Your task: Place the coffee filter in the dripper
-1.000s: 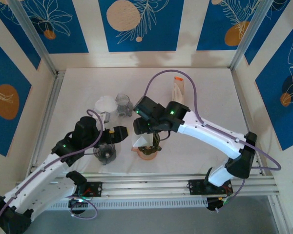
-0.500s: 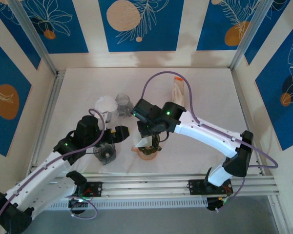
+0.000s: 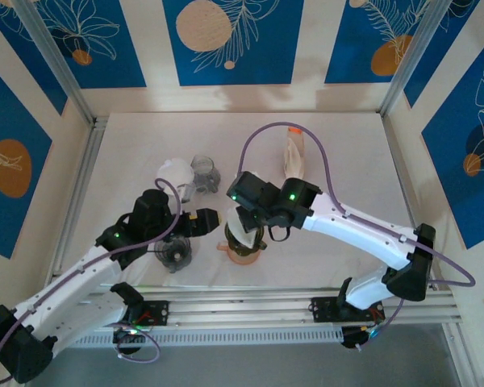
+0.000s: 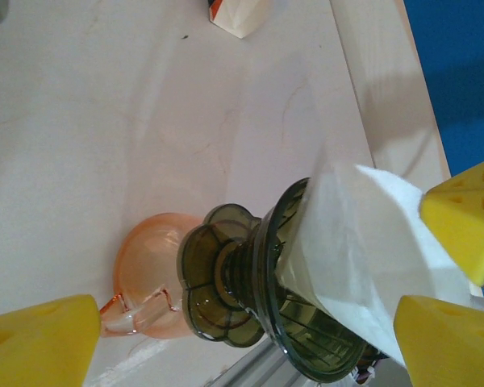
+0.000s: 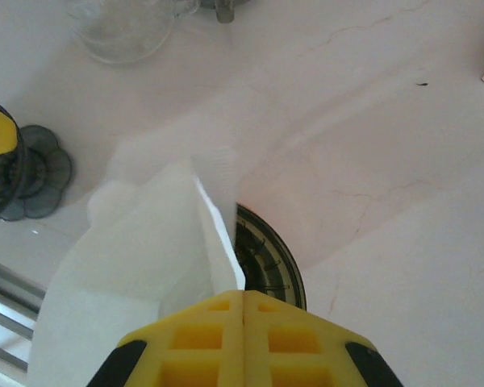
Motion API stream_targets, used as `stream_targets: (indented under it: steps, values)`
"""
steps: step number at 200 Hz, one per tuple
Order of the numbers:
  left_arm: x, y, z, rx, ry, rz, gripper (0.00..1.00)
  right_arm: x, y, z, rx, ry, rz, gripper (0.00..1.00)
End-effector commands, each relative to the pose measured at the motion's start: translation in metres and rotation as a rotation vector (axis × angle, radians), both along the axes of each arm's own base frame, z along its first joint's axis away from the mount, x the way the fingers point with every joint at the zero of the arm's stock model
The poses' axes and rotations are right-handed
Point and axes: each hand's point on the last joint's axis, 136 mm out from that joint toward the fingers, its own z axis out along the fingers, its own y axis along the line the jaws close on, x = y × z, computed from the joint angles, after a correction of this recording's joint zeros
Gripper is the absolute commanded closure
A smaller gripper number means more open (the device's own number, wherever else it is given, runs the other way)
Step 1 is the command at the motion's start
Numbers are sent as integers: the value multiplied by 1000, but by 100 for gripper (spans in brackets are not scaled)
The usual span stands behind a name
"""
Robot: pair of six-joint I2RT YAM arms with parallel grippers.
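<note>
Coffee filter [image 4: 371,250]: white paper cone, creased, lower part seated in mouth of dripper [image 4: 250,290], upper part standing proud. Pinched at top fold by right claw [image 5: 243,302], clenched. Dripper: dark green, ribbed, atop orange glass cup [image 4: 145,278]. Left claw [image 4: 246,322]: released, spread wide in the air left of dripper. Second dripper [image 3: 175,254] just left. Open counter [image 3: 347,161] toward far right.

White table [image 3: 347,161]. Directly on it: orange glass cup [image 4: 141,270] near the front edge, dripper [image 4: 250,282] stacked on it; second dark dripper [image 3: 175,255] near, to its left; clear glass [image 3: 205,172] and white cup [image 3: 174,172] side by side behind; paper packet [image 3: 294,151] farther back.
</note>
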Motion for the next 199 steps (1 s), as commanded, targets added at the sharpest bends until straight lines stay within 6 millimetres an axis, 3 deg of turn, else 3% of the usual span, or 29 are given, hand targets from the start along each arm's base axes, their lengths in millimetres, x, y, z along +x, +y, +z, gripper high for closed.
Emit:
stream_targets:
  steps: [1, 59, 125, 199]
  values:
    - [-2, -11, 14, -47, -23, -29, 7, 4, -1, 0, -33, -86, 36, 100]
    - [-7, -22, 0, -41, 3, -55, 8, 4, -5, -20, -86, -100, 18, 100]
    - [-15, -21, -27, 34, 45, -54, 29, 3, -8, -29, -135, -118, 24, 100]
    - [-19, -26, -36, 57, 59, -68, 29, -2, -9, -42, -144, -91, 24, 100]
